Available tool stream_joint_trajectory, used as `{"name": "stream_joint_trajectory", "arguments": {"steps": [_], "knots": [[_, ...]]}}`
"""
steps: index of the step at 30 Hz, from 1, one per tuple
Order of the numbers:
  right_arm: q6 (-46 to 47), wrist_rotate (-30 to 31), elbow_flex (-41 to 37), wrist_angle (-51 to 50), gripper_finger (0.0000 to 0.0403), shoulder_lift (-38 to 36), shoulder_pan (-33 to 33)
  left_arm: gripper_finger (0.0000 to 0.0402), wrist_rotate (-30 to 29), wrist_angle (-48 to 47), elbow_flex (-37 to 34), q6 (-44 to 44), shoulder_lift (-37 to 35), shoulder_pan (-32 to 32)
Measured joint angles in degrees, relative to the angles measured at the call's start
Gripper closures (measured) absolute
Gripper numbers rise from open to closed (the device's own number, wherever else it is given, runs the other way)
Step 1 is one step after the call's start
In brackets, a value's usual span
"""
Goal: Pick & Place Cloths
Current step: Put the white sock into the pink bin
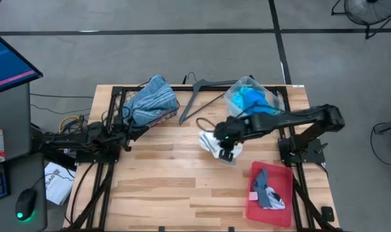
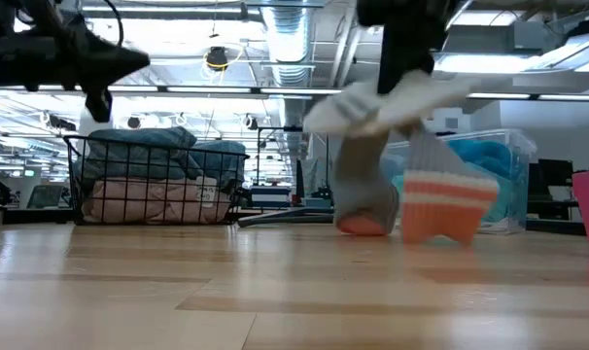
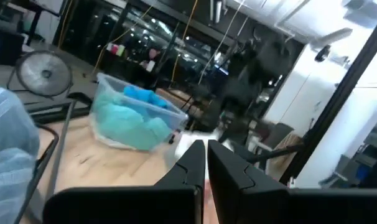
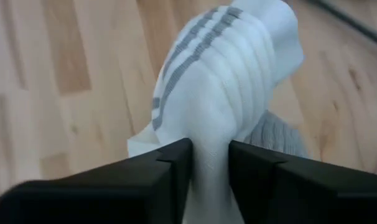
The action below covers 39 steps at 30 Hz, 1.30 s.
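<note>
White sock with grey stripes (image 4: 223, 81) up off the wood, near the middle of the table and a bit toward the right edge, pinched in the right gripper (image 4: 208, 163). Jaws partly open on the soft white cloth, a thick bunch of sock between them. Seen from table height, the white sock (image 2: 392, 102) hanging in the air, with a grey sock with an orange toe (image 2: 364, 190) and orange and white bands (image 2: 448, 194) at the cuff dangling below, tips on or just above the wood; hard to tell if stuck to the white one or only resting under it. From above, the small bundle (image 1: 216, 143) just under the right gripper (image 1: 226, 149). Looks like partway through the job. Grey cloths (image 1: 265, 190) already lying in the red tray (image 1: 255, 209) at the near right corner. Blue striped cloths (image 1: 151, 100) heaped in the wire basket (image 1: 121, 103) near the far left corner. Turquoise and blue cloths (image 1: 252, 100) left in the clear tub (image 1: 237, 90) near the far right corner, so likely more to move. Grey hanger (image 1: 199, 96) flat on the wood between basket and tub, not touched. Left gripper (image 1: 126, 143) waiting by the left edge, jaws pressed together, nothing in them (image 3: 206, 174).
</note>
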Motion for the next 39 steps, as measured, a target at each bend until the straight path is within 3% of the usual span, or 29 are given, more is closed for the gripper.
{"name": "stream_joint_trajectory", "arguments": {"steps": [5, 13, 17, 23, 26, 28, 31, 34, 35, 39], "knots": [[-4.03, -0.23, -0.05, -0.09, 0.0242, 6.83, 0.0, 0.04, 0.02, 4.98, -0.07, -0.03, 0.01, -0.22], [-9.32, -0.45, -0.01, 3.84, 0.0113, 12.86, -0.04, 0.04, 0.03, 4.95, -0.07, -0.02, -0.01, -0.22], [-11.67, -2.23, 0.0, 5.35, 0.0094, 16.21, 0.31, 0.04, 0.05, 5.01, -0.07, -0.01, -0.01, -0.22], [-14.35, -3.19, 0.01, 10.22, 0.0099, 22.44, 1.83, 0.04, 0.05, 5.11, -0.07, 0.01, -0.01, -0.22], [-14.03, -1.56, 0.04, 11.18, 0.0116, 25.37, 2.17, 0.04, 0.05, 5.15, -0.07, 0.03, -0.03, -0.22], [-13.23, -1.07, 0.33, 11.58, 0.0147, 26.94, 2.42, 0.04, 0.05, 5.2, -0.07, 0.05, -0.03, -0.22], [-13.01, -0.9, 0.34, 11.22, 0.0236, 27.58, 2.81, 0.04, 0.05, 5.26, -0.07, 0.05, -0.03, -0.22], [-12.67, -0.71, 0.27, 11.44, 0.0359, 26.84, 2.87, 0.04, 0.05, 5.26, -0.07, 0.05, -0.03, -0.22], [-12.62, -1.06, 0.01, 11.43, 0.0377, 25.87, 2.56, 0.04, 0.05, 5.26, -0.07, 0.05, -0.03, -0.22], [-11.55, -1.37, -0.24, 10.72, 0.0375, 20.84, 0.87, 0.04, 0.02, 5.24, -0.07, 0.05, -0.03, -0.22]]}}
